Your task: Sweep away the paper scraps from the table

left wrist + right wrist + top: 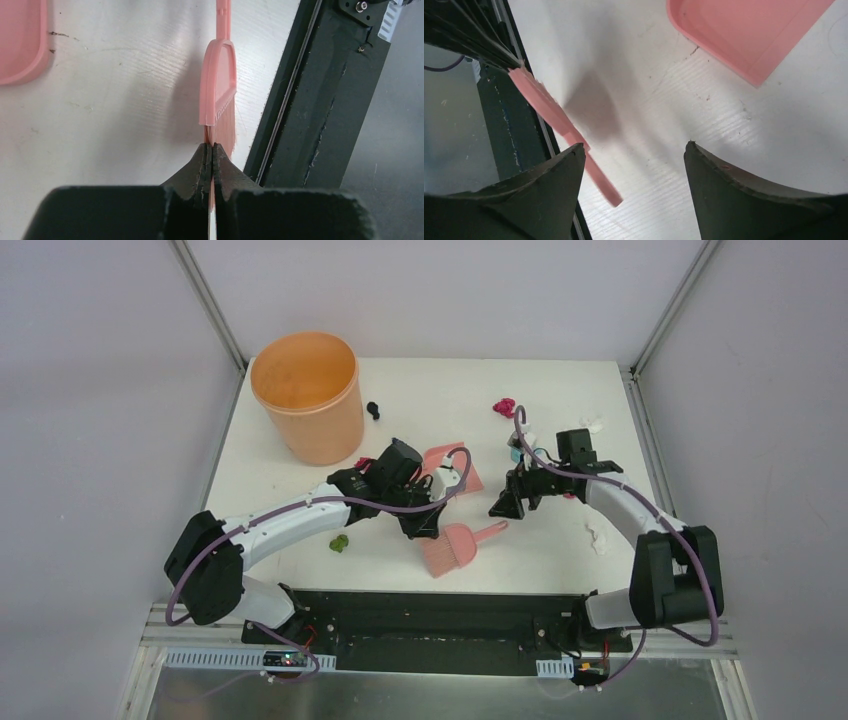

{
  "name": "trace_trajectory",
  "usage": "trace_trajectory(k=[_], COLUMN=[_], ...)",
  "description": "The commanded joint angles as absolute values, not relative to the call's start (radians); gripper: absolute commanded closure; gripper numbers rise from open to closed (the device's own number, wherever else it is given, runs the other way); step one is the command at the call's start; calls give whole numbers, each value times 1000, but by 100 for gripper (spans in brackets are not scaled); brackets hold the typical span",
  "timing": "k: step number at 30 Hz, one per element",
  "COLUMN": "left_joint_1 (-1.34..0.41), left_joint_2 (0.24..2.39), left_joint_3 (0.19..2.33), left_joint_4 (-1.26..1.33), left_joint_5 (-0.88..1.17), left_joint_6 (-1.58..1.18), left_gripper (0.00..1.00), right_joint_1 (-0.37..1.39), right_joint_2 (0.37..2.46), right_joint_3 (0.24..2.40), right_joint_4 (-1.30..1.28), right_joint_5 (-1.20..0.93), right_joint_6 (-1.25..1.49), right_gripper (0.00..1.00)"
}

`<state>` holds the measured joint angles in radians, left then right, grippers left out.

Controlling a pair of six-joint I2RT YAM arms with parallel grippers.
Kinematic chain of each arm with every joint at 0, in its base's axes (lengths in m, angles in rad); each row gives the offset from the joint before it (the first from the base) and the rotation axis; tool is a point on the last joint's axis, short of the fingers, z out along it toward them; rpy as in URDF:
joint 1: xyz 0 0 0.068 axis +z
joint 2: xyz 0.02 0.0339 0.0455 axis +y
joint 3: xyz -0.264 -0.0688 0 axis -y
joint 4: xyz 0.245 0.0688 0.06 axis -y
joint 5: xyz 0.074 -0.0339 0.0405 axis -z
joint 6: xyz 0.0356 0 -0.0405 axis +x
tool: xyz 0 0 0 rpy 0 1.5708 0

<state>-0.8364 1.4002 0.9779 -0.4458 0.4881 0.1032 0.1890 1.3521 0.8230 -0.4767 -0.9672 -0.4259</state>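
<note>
I'm on the top cam. The pink brush (452, 547) is held up over the tabletop (560, 375) by the L claw, close to the near edge. I'll tell where all the stuff is from the brush.

L claw (425, 523) sits just at the brush's left side, by the bristle end. On the L wrist cam its two fingers (200, 165) are pressed together w/ only a thin slit between them. The bristles are pinched between them.

R claw (507, 505) hangs just past the brush's handle tip, a bit to the far right. Its fingers are wide apart w/ nothing between. On the R wrist cam the handle runs beside one finger. I can't tell if they touch.

The pink dustpan (447, 462) lies just behind the brush. The orange bucket (307, 395) stands far off to the back left.

The paper scraps are all out on the tabletop:
- olive scrap (340, 542): left of the brush, near
- white scrap (598, 538): right of the brush, well apart
- magenta scrap (505, 406): far behind the brush, a bit right
- black scrap (373, 409): far behind the brush and left, near the bucket
</note>
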Motion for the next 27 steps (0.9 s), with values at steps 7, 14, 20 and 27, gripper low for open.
trace_trajectory(k=[7,14,20,27], left_joint_1=[-831,-827,-817,-818], left_joint_2=[1348,1342,1331,1317], left_joint_3=[979,978,975,968], left_joint_4=[-370,-370,-367,-354], left_joint_5=[539,505,487,525], left_joint_6=[103,96,92,96], left_gripper=[100,100,100,100], right_joint_1=[187,165,164,152], right_joint_2=[1361,1313,1340,1314], right_joint_3=[889,869,875,854], right_joint_4=[-702,-829,-842,-709], right_joint_5=[-1087,-1207,-1214,-1168], right_joint_6=[-600,-703,-711,-612], right_gripper=[26,27,29,29])
